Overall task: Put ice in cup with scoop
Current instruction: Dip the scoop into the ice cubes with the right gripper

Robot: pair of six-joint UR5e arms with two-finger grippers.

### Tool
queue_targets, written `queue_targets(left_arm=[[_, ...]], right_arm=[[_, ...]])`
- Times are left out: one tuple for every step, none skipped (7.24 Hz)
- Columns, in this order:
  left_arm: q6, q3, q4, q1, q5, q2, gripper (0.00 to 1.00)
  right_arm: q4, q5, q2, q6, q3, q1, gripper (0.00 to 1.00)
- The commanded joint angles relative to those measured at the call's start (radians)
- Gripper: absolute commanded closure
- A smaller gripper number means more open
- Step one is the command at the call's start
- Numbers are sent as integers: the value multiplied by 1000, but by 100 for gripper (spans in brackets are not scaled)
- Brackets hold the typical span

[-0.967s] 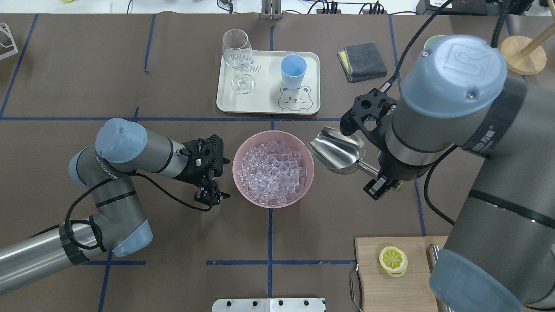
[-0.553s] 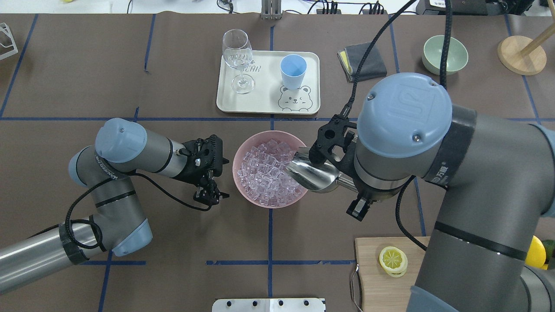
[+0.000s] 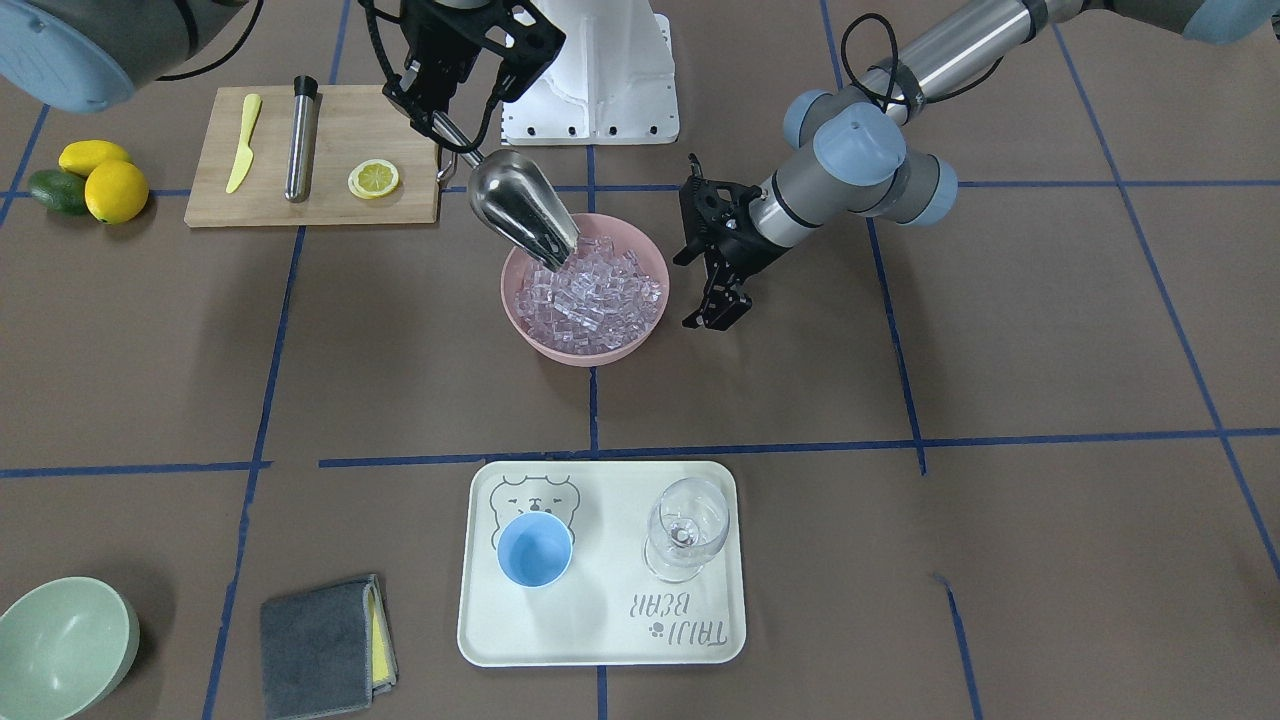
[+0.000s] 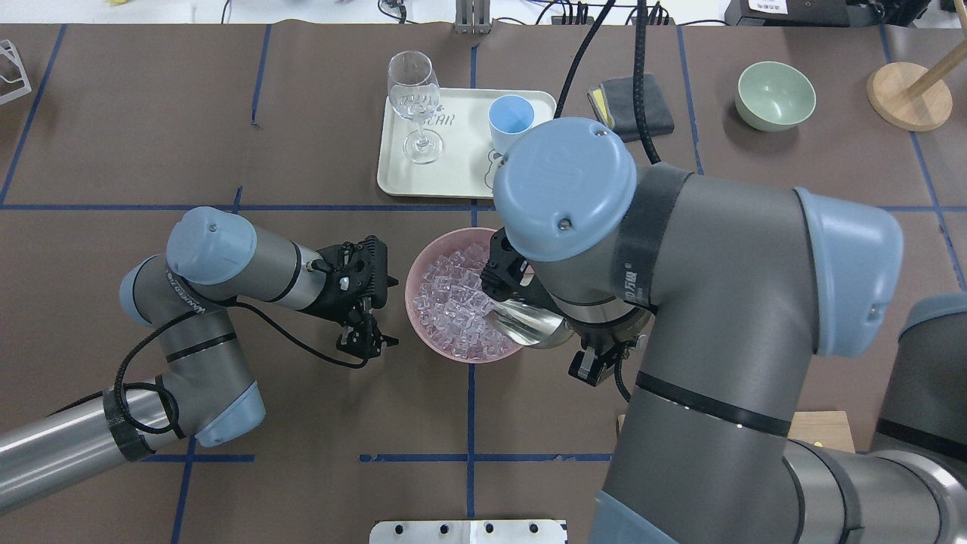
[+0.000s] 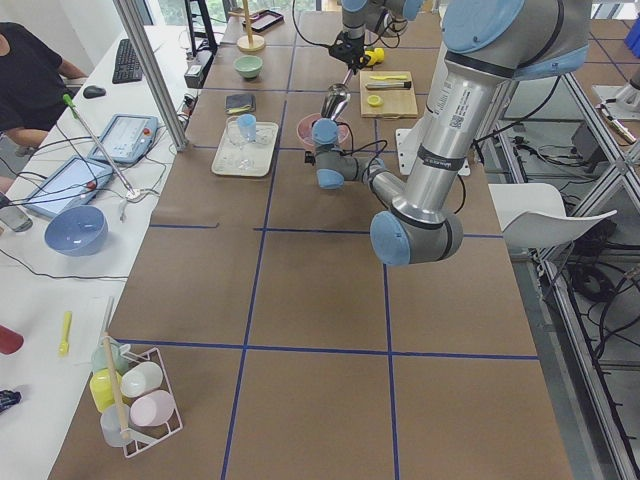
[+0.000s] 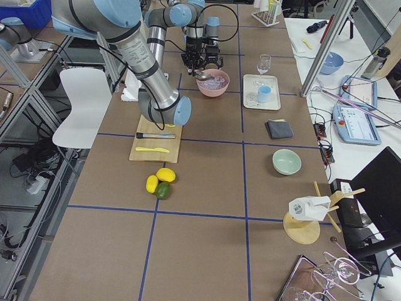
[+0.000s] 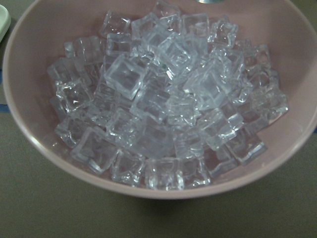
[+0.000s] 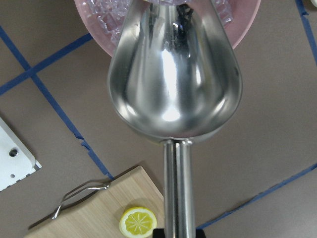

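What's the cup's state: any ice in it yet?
Empty. The cup stands upright on the tray, its inside plain blue. The ice is in the pink bowl, the scoop tipped above it.

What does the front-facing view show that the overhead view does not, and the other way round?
Only the front-facing view: the scoop in plain view, its mouth just above the ice, and the lemon slice. Only the overhead view: the round wooden stand. Both: the pink bowl, the cup and the wine glass on the tray, the left gripper beside the bowl.
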Motion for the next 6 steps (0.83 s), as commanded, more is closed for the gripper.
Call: queue_targets(left_arm=[[0,2,0,1,1,0,0],[0,2,0,1,1,0,0],[0,2,0,1,1,-2,0],[0,2,0,1,1,-2,0],[0,2,0,1,1,-2,0],[0,2,0,1,1,-2,0]], right_arm=[[-173,-12,121,-49,-113,0,100],[-176,-12,177,-51,-205,0,100],[-174,-14,185,-54,-229,0,100],[-176,-14,186,-86,-240,0,100],[-176,-15,201,-127,-273,2,100],[-176,-15,235,-147,-345,2,100]])
